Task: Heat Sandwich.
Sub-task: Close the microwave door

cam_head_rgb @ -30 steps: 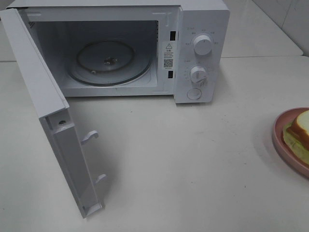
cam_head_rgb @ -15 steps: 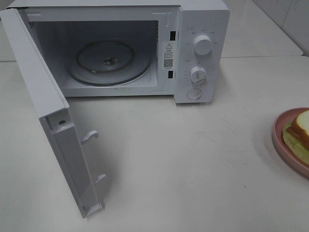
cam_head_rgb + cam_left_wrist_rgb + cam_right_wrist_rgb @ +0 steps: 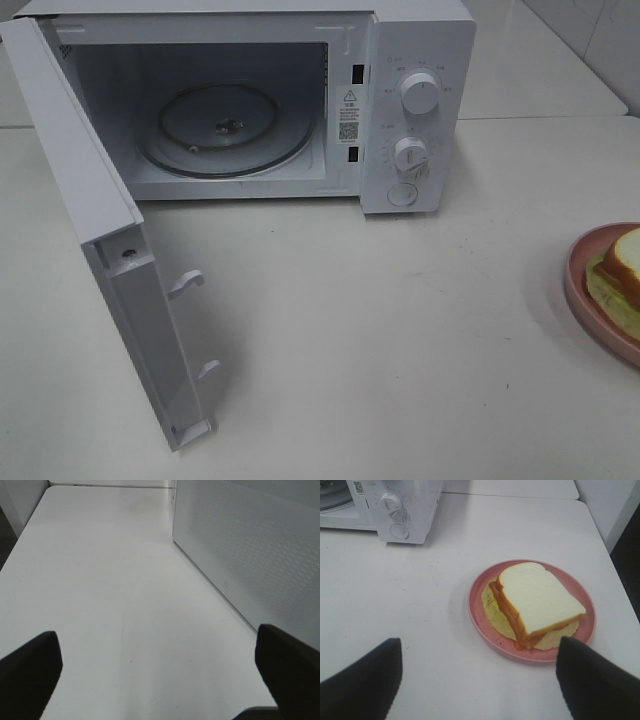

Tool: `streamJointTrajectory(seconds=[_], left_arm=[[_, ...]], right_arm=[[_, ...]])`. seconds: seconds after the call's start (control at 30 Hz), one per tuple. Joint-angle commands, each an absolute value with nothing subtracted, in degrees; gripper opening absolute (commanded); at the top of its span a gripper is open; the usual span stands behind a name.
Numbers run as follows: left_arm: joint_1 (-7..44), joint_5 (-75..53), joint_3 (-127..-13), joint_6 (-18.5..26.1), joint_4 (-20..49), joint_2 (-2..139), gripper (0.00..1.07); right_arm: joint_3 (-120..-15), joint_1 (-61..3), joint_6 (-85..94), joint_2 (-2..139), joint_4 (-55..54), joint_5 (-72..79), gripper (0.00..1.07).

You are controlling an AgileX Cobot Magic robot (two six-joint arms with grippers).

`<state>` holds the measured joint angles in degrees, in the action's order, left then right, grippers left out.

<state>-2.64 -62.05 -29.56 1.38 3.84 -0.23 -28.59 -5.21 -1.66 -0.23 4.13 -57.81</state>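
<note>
sandwich (image 3: 537, 602): lies on the plate (image 3: 480, 617), well off to the right of the microwave (image 3: 415, 110), whose door (image 3: 110, 250) stands open.
feel: likely light, soft and squashy; the filling could slide out.
hold: best by the plate's rim, or a gentle pinch across both crusts.
right gripper (image 3: 477, 680): jaws wide, empty, near the plate.
left gripper (image 3: 157, 672): jaws wide, empty, beside the door.
</note>
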Motion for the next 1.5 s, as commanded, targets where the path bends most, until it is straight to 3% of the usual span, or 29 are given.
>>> streamJointTrajectory(seconds=[0.03,1.17,1.4,1.5], left_arm=[[-2.8,-61.5,-29.5,1.4,3.9,-0.6,0.98],[-2.8,-60.4,-31.4,1.4,3.8,0.5,0.96],[-2.8,-57.1,-31.9,1.6,3.0,7.6,0.85],[-2.8,-53.6,-31.9,1.5,3.1,10.6,0.75]], right_arm=[[-28.6,-4.9,-2.1,-1.8,4.1,-57.0,0.76],[-28.6,-4.9,-2.1,-1.8,4.1,-57.0,0.76],[-28.6,-4.9,-2.1,-1.8,4.1,-57.0,0.76],[-28.6,-4.9,-2.1,-1.8,4.1,-57.0,0.76]])
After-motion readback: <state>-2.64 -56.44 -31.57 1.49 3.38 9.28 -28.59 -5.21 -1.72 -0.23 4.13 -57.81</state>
